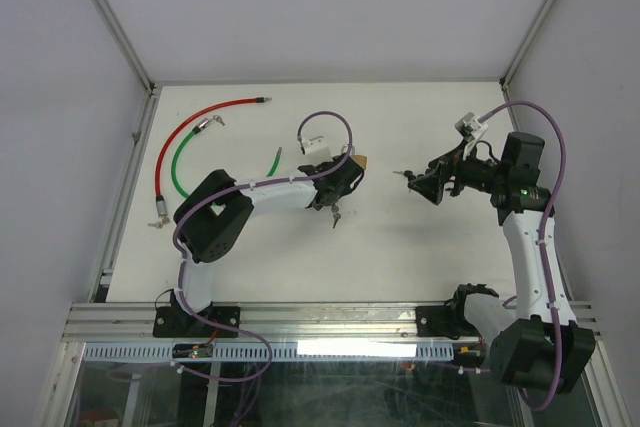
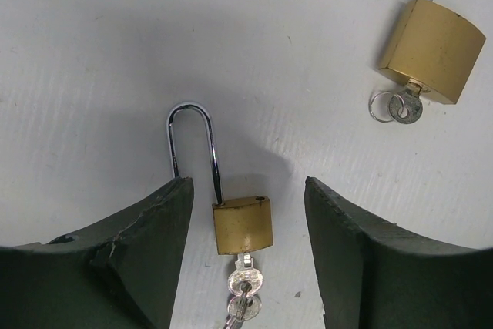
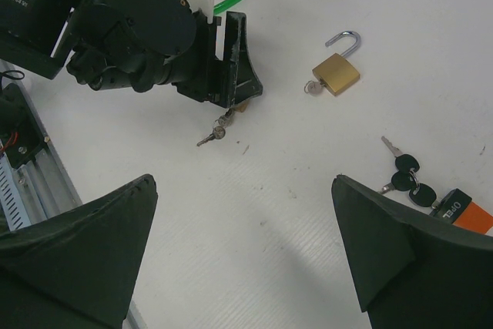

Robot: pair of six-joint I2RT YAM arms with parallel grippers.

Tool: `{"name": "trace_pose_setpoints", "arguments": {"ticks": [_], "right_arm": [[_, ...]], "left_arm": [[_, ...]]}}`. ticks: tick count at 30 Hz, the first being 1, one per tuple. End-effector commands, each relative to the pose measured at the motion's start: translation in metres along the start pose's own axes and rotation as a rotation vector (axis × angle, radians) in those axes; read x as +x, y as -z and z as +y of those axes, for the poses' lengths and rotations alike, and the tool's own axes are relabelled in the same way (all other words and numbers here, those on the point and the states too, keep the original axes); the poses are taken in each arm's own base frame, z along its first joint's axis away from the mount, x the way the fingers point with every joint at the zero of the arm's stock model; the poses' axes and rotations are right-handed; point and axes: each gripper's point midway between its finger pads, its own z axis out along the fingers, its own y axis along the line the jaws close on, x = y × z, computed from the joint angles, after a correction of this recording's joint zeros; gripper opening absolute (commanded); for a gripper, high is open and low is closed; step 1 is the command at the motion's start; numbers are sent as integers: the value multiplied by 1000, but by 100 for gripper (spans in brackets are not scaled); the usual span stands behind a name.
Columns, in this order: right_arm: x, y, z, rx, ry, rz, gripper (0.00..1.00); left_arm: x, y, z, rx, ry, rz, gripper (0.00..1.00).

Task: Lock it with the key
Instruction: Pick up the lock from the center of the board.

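1. Padlock lies flat about midway between the desk's left and right edges, a bit nearer the far edge. The left gripper straddles it, jaws apart, no contact visible.
2. Shackle is swung out of the body and the key sits in the keyhole. My read: this is the grasp approach, nothing locked yet.
3. Next move calls for the left clamping the body, the shackle being pushed home, then a key turn. Right gripper is spread and empty, hovering between the padlock and the right edge.
4. Hidden: the shackle's free end is behind the left finger, and the key ring is cut off by the frame. A second padlock, also open and keyed, lies near. Target is probably the straddled one.
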Motion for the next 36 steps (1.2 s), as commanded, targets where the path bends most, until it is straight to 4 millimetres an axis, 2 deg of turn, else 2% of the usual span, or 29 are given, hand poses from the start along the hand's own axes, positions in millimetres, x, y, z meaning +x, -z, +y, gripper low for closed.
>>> {"name": "trace_pose_setpoints", "arguments": {"ticks": [1, 19, 26, 36], "right_arm": [[-12, 2, 4, -5, 64, -34, 100], [-13, 2, 5, -6, 68, -36, 100], [-13, 2, 5, -4, 70, -36, 100], [-12, 2, 6, -7, 70, -34, 100]], "left_arm": [[-2, 6, -13, 25, 26, 18, 61], [7, 6, -5, -6, -42, 50, 53], [6, 11, -8, -30, -88, 28, 50], [7, 12, -8, -38, -120, 16, 50]]}}
